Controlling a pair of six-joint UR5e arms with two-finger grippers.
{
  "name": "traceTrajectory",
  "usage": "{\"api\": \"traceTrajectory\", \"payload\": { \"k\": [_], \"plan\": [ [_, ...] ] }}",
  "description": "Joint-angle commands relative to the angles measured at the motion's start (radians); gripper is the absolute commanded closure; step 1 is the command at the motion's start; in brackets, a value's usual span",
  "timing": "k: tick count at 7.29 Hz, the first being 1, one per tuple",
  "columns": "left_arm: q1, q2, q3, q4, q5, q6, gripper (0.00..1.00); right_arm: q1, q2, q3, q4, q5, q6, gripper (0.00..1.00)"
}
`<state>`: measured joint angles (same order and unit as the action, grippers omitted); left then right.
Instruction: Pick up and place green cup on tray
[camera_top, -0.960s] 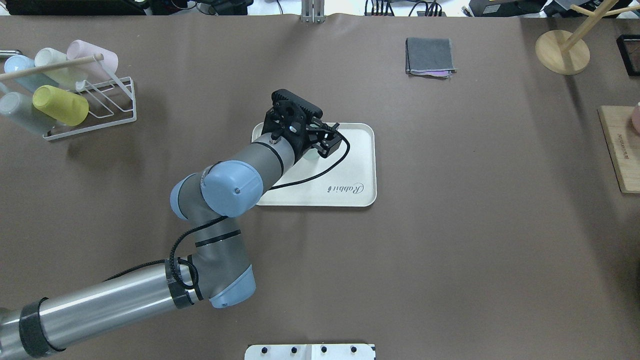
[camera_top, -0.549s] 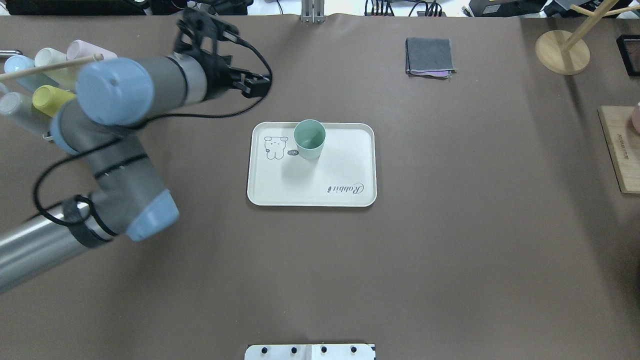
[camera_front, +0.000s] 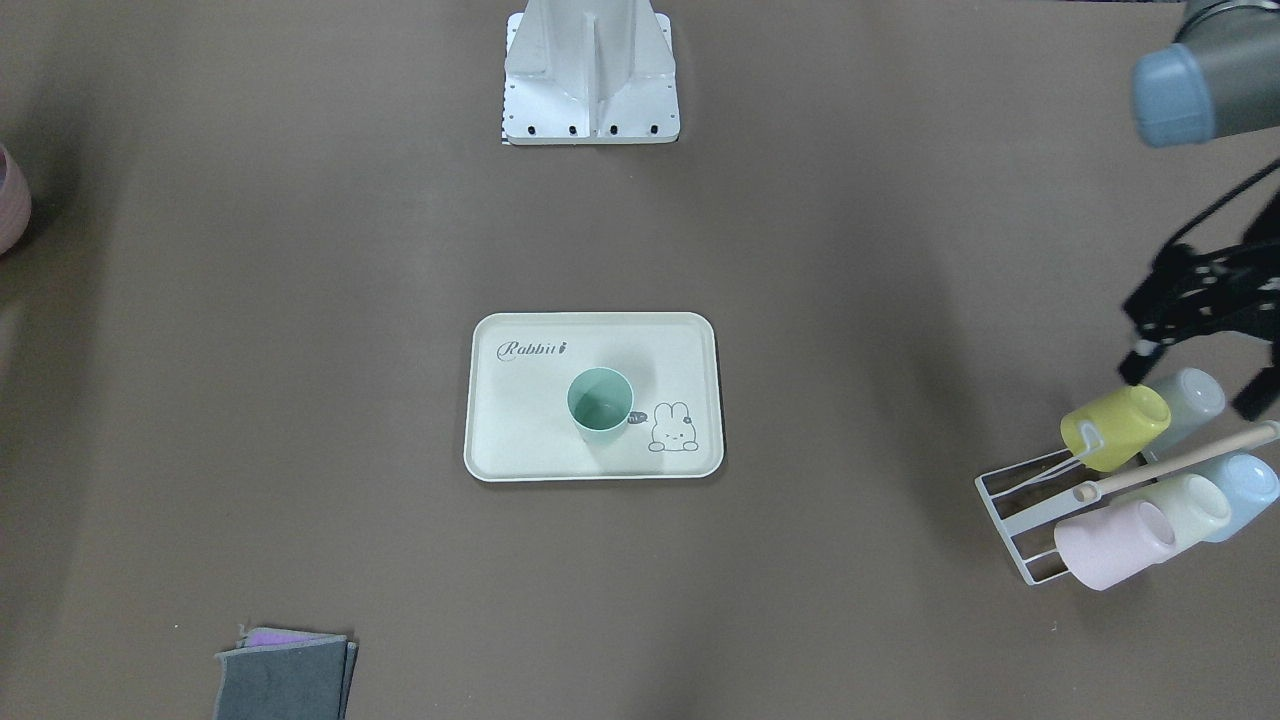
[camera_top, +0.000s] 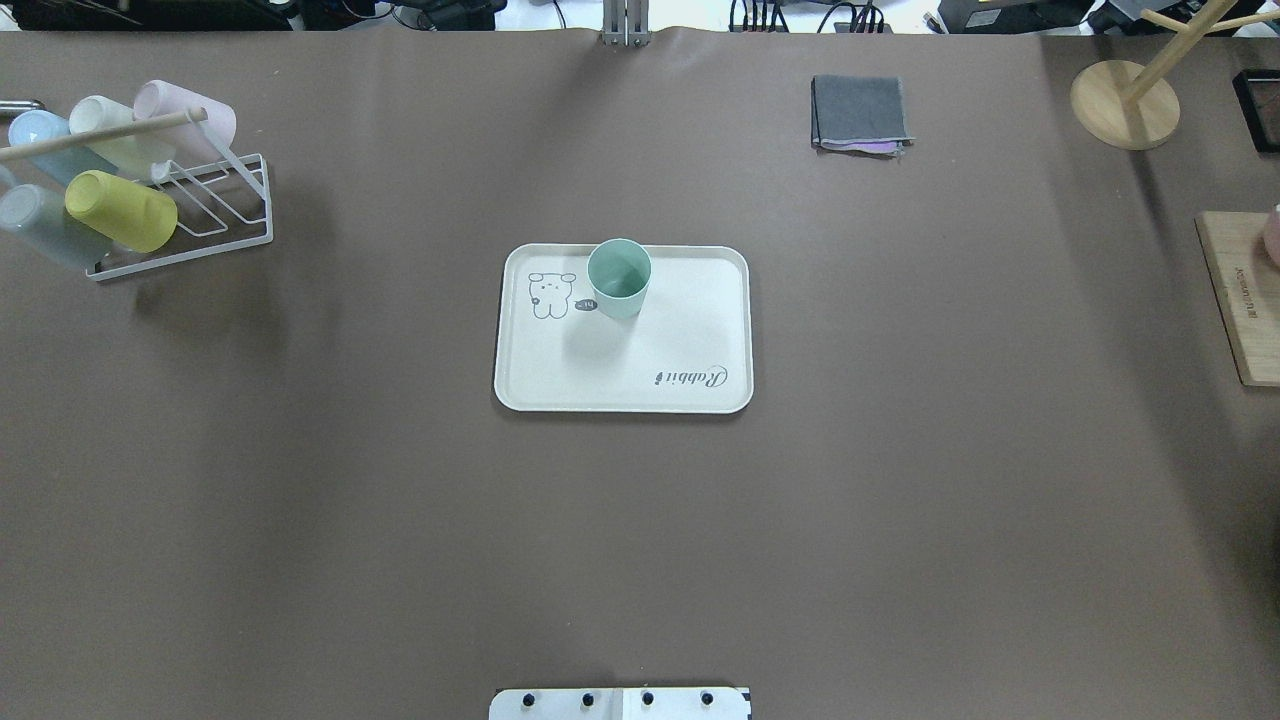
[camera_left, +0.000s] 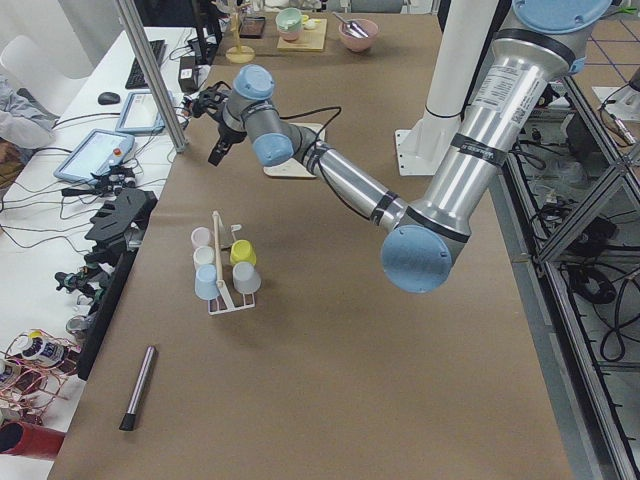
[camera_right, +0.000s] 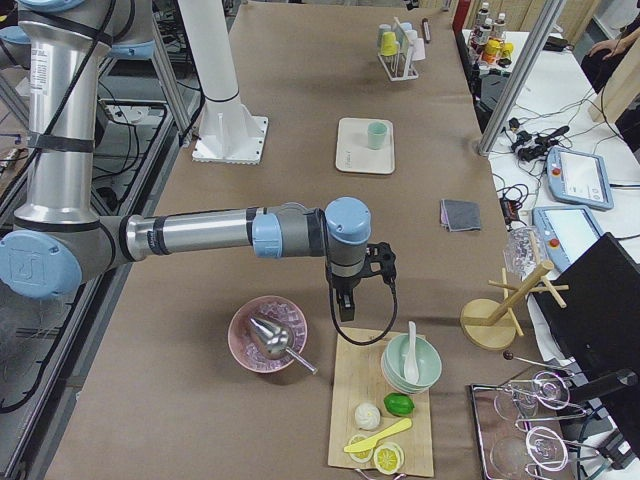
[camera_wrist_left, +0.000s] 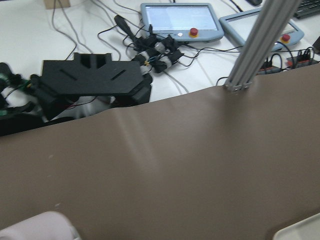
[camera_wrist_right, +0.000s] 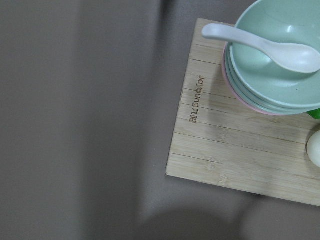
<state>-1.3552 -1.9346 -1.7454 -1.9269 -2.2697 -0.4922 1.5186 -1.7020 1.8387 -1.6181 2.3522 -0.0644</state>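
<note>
The green cup (camera_top: 619, 278) stands upright on the cream "Rabbit" tray (camera_top: 600, 385) at mid-table, beside the bunny drawing; it also shows in the front view (camera_front: 600, 398) on the tray (camera_front: 520, 440). Nothing touches it. My left gripper (camera_front: 1195, 385) hangs blurred at the front view's right edge, above the cup rack, with its fingers apart and empty; it also shows in the exterior left view (camera_left: 215, 150). My right gripper (camera_right: 345, 300) shows only in the exterior right view, over the near edge of a wooden board; I cannot tell if it is open or shut.
A white wire rack (camera_top: 200, 215) holds several pastel cups, among them a yellow-green cup (camera_top: 120, 210). A grey cloth (camera_top: 860, 112) lies far right. A wooden board (camera_wrist_right: 235, 145) with stacked bowls and a spoon, and a pink bowl (camera_right: 268, 333), lie at the robot's right end.
My left gripper let go of the green cup on the tray. The arm swung back toward the cup rack and has left the overhead view.
</note>
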Motion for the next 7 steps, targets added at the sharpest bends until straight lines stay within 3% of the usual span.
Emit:
{"api": "traceTrajectory", "payload": {
  "k": [1,4,6,7],
  "plan": [
    [-0.18,0.115,-0.06,0.181,-0.074,0.231,0.02,0.0,-0.001,0.001,0.001,0.002,0.0,0.0],
    [-0.292,0.137,-0.013,0.424,-0.068,0.522,0.02,0.0,0.001,0.001,0.001,-0.001,-0.002,0.0],
    [-0.306,0.134,0.059,0.45,-0.062,0.544,0.03,0.0,0.001,0.001,0.001,-0.001,-0.002,0.0],
    [-0.308,0.109,0.17,0.447,-0.066,0.588,0.03,0.002,-0.001,0.001,0.001,0.002,-0.002,0.0]
  ]
}}
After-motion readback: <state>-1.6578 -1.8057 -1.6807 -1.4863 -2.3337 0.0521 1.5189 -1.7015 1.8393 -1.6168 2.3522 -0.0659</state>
